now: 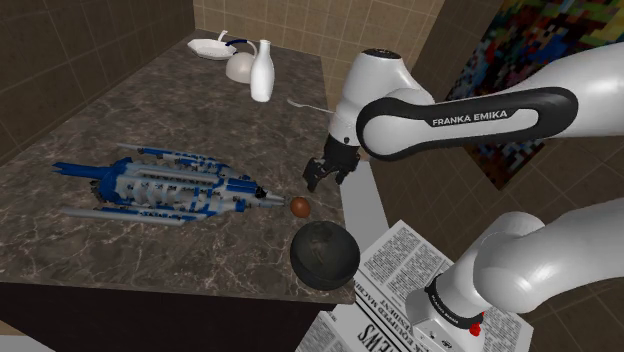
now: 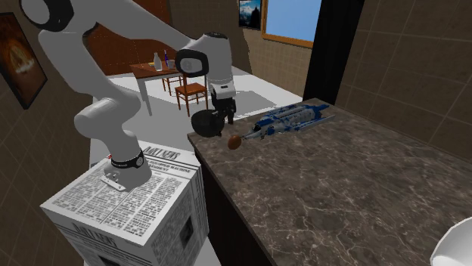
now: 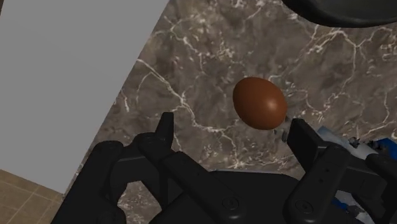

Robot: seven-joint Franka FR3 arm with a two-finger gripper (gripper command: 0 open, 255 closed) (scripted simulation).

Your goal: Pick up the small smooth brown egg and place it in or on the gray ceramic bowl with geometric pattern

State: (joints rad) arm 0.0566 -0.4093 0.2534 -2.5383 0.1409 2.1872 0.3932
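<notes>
A small smooth brown egg (image 1: 300,206) (image 2: 234,140) lies on the dark marble counter near its edge. A dark grey bowl (image 1: 325,254) (image 2: 204,122) stands just beside it at the counter's corner. My black gripper (image 1: 328,175) (image 2: 227,115) hovers open a little above the counter, close to the egg and off to its side. In the wrist view the egg (image 3: 259,102) sits on the marble just ahead of the gripper (image 3: 232,133), whose fingers (image 3: 164,130) stand apart without touching it. The bowl's rim (image 3: 343,11) shows beyond the egg.
A long blue and white toy spaceship (image 1: 160,188) (image 2: 291,119) lies next to the egg. A white bottle (image 1: 262,70) and white dishes (image 1: 212,46) stand at the counter's far end. The newspaper-covered stand (image 1: 400,290) adjoins the counter edge.
</notes>
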